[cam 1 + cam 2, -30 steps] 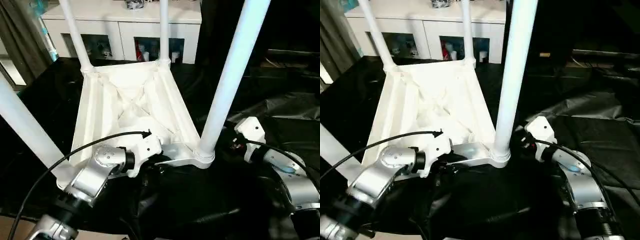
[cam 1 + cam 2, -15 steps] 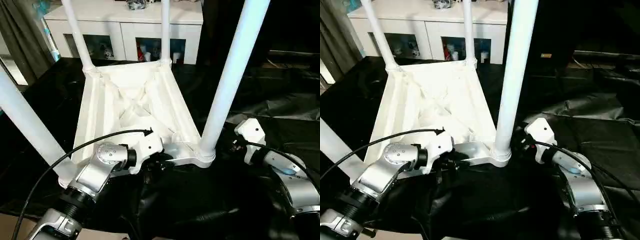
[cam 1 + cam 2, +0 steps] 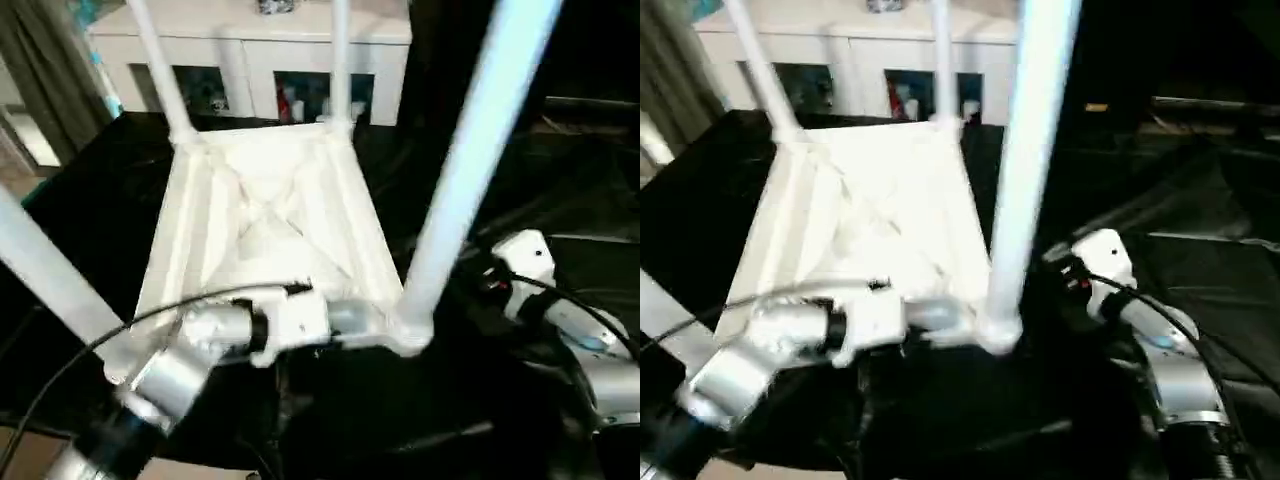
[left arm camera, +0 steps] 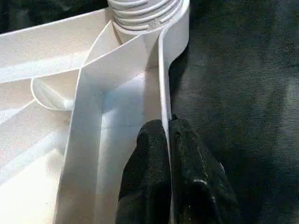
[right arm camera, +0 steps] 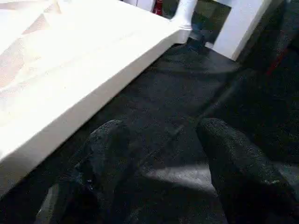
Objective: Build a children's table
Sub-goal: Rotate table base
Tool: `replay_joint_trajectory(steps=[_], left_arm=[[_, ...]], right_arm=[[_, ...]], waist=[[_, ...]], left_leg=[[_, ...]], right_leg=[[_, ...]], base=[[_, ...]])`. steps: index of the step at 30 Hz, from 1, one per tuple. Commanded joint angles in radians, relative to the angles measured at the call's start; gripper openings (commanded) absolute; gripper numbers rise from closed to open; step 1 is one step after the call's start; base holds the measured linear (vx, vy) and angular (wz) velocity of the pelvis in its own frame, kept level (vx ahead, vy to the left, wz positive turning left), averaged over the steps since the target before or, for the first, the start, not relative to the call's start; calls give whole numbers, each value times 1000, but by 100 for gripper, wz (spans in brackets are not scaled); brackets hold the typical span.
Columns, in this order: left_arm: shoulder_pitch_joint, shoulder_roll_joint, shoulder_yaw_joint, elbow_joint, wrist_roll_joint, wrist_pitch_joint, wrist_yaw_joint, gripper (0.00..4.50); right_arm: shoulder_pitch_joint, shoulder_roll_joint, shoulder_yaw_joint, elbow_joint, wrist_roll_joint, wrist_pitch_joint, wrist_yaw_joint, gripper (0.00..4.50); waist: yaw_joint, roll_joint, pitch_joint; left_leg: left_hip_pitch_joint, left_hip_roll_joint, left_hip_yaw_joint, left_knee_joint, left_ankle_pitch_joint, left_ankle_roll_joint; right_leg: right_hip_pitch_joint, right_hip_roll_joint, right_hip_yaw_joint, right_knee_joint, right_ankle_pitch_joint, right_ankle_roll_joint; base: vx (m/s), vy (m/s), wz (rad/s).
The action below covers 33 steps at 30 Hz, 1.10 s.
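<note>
The white children's table lies upside down on black cloth, ribbed underside up, with its tube legs rising from the corner sockets. The near right leg stands tall between my two arms. My left gripper is shut on the thin near rim of the top, one finger on each side, close to the threaded socket. My right gripper hangs open over the cloth, apart from the table's side wall, with nothing between its fingers.
A white glass-door cabinet stands behind the table. Crumpled black cloth covers the work surface to the right. A grey curtain hangs at the far left. The near left leg crosses beside my left arm.
The whole picture has shifted and blurred, so the camera has moved. My left gripper keeps its hold on the rim. My right wrist sits slightly farther from the near right leg.
</note>
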<state>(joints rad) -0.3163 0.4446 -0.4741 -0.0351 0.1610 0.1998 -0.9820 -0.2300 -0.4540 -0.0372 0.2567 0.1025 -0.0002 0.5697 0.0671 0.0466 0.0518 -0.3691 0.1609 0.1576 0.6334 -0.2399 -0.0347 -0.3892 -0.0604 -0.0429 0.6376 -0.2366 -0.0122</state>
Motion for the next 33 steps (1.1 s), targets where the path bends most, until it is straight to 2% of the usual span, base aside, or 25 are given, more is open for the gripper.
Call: replay_joint_trajectory(steps=[1, 2, 4, 6, 10, 12, 13, 15, 16, 18, 20, 21, 22, 23, 25, 28, 30, 32, 33], left_arm=[[-10, 7, -15, -69, 56, 4, 23, 4], [-10, 7, -14, -94, 66, 30, 31, 4], [-10, 7, -12, -111, 68, 47, 38, 4], [-2, -4, 4, -155, 45, 123, 53, 4], [16, -27, 25, -143, 13, 171, 67, 4], [35, -52, 47, -110, -39, 161, 65, 4], [44, -63, 53, -74, -79, 135, 41, 4], [44, -65, 53, -45, -100, 115, 20, 4], [38, -68, 54, -28, -106, 113, 13, 2], [18, -72, 55, 10, -114, 115, 0, 0], [-12, -81, 63, 74, -125, 128, -14, 0], [-25, -84, 66, 103, -124, 118, -15, 0], [-25, -84, 66, 103, -124, 118, -15, 0], [-49, -88, 72, 154, -121, 97, -8, 0], [-64, -91, 76, 185, -123, 82, -4, 0], [-91, -101, 84, 240, -138, 54, 2, 0], [-99, -105, 86, 261, -142, 45, 1, 0], [-106, -104, 82, 280, -140, 35, 0, 0], [-109, -104, 82, 288, -139, 31, -1, 0]], right_arm=[[9, 3, -3, 0, -9, 10, -12, 285], [4, 7, 1, 3, -11, 10, -16, 285], [0, 9, 4, 4, -11, 11, -17, 285], [-9, 12, 12, 10, -8, 3, -8, 285], [-16, 13, 24, 13, 7, -1, 32, 285], [-6, -2, 39, 12, 5, 4, 67, 285], [3, -21, 48, 17, 1, 6, 93, 285], [10, -36, 49, 18, 11, 16, 122, 285], [15, -47, 50, 16, 18, 18, 143, 302], [23, -70, 41, 9, 45, 28, 189, 318], [43, -102, 30, -34, 116, 69, 294, 333], [49, -115, 29, -45, 130, 76, 324, 333], [49, -115, 29, -45, 130, 76, 324, 350], [61, -141, 29, -57, 155, 89, 382, 360], [72, -158, 33, -70, 178, 105, 425, 368], [93, -179, 59, -110, 208, 131, 498, 406], [93, -176, 67, -117, 209, 131, 503, 411], [84, -166, 76, -113, 203, 132, 502, 442], [80, -160, 82, -111, 200, 129, 502, 442]], waist=[[-1, -7, -63], [0, -12, -62], [0, -12, -60], [-2, -16, -59], [-4, -19, -61], [-8, -24, -62], [-9, -23, -61], [-7, -21, -61], [-7, -21, -62], [-8, -23, -60], [-5, -23, -58], [-4, -22, -58], [-4, -23, -58], [-5, -22, -57], [-5, -24, -55], [-4, -26, -50], [-7, -29, -48], [-12, -29, -45], [-13, -29, -46]], left_leg=[[3, 68, -19, -72, 51, 140], [3, 68, -19, -74, 39, 134], [2, 65, -18, -75, 25, 123], [2, 65, -18, -76, 19, 115], [-2, 61, -17, -72, 47, 129], [-4, 59, -16, -70, 55, 138], [-5, 59, -17, -70, 50, 143], [-2, 59, -16, -69, 36, 151], [-1, 61, -16, -69, 37, 151], [-2, 59, -15, -69, 26, 156], [0, 61, -15, -70, 9, 156], [1, 61, -14, -71, -5, 158], [0, 62, -16, -71, -2, 157], [-1, 64, -16, -73, -3, 153], [2, 63, -15, -74, -37, 141], [5, 64, -14, -78, -84, 124], [6, 63, -12, -82, -114, 104], [3, 62, -12, -86, -145, 85], [3, 62, -13, -86, -149, 80]], right_leg=[[57, -84, 47, -55, 159, -304], [58, -84, 47, -57, 137, -303], [58, -85, 47, -59, 107, -300], [59, -86, 48, -60, 92, -298], [60, -83, 47, -57, 120, -301], [62, -83, 47, -55, 133, -302], [62, -83, 46, -57, 125, -304], [59, -82, 46, -61, 98, -302], [59, -82, 47, -60, 100, -301], [60, -81, 47, -63, 88, -299], [60, -84, 48, -66, 62, -295], [59, -82, 48, -69, 38, -289], [61, -83, 48, -68, 36, -288], [58, -84, 46, -70, 27, -288], [59, -85, 47, -78, -33, -280], [56, -86, 48, -88, -116, -264], [53, -85, 47, -95, -191, -241], [51, -87, 46, -104, -275, -215], [50, -88, 46, -105, -288, -210]], base=[[0, 0, 0], [0, 0, 0], [0, 0, 0], [0, 0, 0], [0, 0, 0], [0, 0, 0], [0, 0, 0], [0, 0, 0], [0, 0, 0], [0, 0, 0], [0, 0, 0], [0, 0, 0], [0, 0, 0], [0, 0, 0], [0, 0, 0], [0, 0, 0], [0, 0, 0], [0, 0, 0], [0, 0, 0]])
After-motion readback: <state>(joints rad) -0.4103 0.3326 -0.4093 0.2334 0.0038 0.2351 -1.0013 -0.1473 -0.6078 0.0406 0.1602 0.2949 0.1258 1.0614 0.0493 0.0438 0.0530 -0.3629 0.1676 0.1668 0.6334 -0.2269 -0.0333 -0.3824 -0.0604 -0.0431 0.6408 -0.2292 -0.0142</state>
